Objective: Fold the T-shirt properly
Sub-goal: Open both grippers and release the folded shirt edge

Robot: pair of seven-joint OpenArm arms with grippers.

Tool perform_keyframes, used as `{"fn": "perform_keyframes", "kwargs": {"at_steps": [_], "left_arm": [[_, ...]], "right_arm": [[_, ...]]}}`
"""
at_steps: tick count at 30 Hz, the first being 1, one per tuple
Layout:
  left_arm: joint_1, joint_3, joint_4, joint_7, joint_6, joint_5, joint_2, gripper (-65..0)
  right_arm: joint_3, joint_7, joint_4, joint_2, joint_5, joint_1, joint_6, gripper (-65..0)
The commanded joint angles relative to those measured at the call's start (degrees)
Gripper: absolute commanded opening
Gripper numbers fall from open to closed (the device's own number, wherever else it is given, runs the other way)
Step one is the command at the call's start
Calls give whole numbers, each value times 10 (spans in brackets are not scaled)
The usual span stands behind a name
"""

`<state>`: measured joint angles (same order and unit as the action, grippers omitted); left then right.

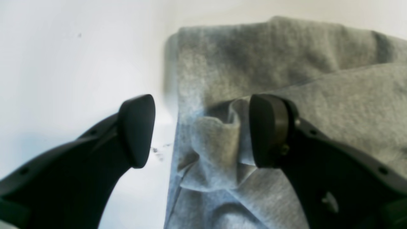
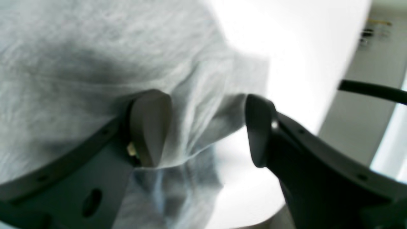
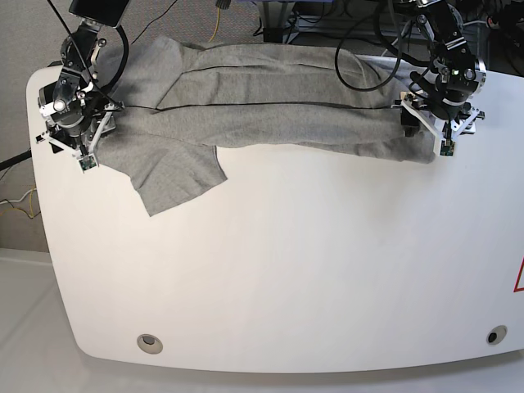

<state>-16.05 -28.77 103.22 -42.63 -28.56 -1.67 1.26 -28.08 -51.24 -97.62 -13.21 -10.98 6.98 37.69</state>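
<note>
Left wrist view: the left pincer (image 1: 200, 130) stands released, straddling a bunched edge of the T-shirt (image 1: 286, 63), probably ready to pinch it. Right wrist view: the right pincer (image 2: 206, 130) is likewise released around a fabric ridge. Base view: the T-shirt lies lengthwise across the far side of the bench (image 3: 286, 278), part-folded.
</note>
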Motion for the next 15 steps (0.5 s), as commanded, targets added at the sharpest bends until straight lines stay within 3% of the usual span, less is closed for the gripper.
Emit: {"fn": "perform_keyframes", "kwargs": {"at_steps": [1, 7, 15], "left_arm": [[4, 0, 13, 9, 0, 5, -3, -226], [4, 0, 21, 9, -1, 5, -3, -226], [4, 0, 37, 9, -1, 5, -3, -226]], "right_arm": [[0, 9, -13, -9, 3, -17, 0, -267], [0, 7, -14, -24, 3, -37, 0, -267], [0, -57, -57, -35, 7, -54, 1, -267]]}}
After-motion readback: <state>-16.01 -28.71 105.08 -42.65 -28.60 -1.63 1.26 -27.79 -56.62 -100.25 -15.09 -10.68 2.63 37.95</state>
